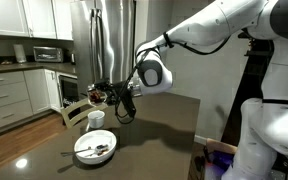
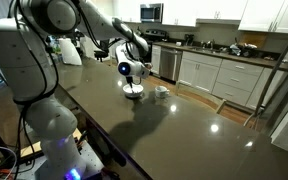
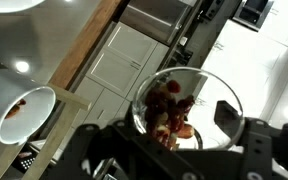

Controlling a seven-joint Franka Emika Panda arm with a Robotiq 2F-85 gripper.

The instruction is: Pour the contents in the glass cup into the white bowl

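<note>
My gripper (image 1: 108, 96) is shut on the glass cup (image 1: 97, 95) and holds it tipped on its side above the dark table. In the wrist view the glass cup (image 3: 187, 103) fills the middle between my gripper's (image 3: 179, 128) jaws, with the contents (image 3: 170, 106), dark red-brown pieces, lying against its lower left wall. The white bowl (image 1: 94, 149) sits on the table in front of and below the cup, with a metal spoon (image 1: 101, 150) and some dark bits in it. In an exterior view the gripper (image 2: 130, 69) hangs just above the white bowl (image 2: 133, 91).
A small white mug (image 1: 96, 118) stands on the table (image 1: 154, 130) under the gripper, beside the bowl; it also shows as the white mug (image 2: 162, 92) and the white mug (image 3: 22, 110), with a reddish bit inside. Kitchen cabinets (image 1: 9, 95) lie beyond the table's edge.
</note>
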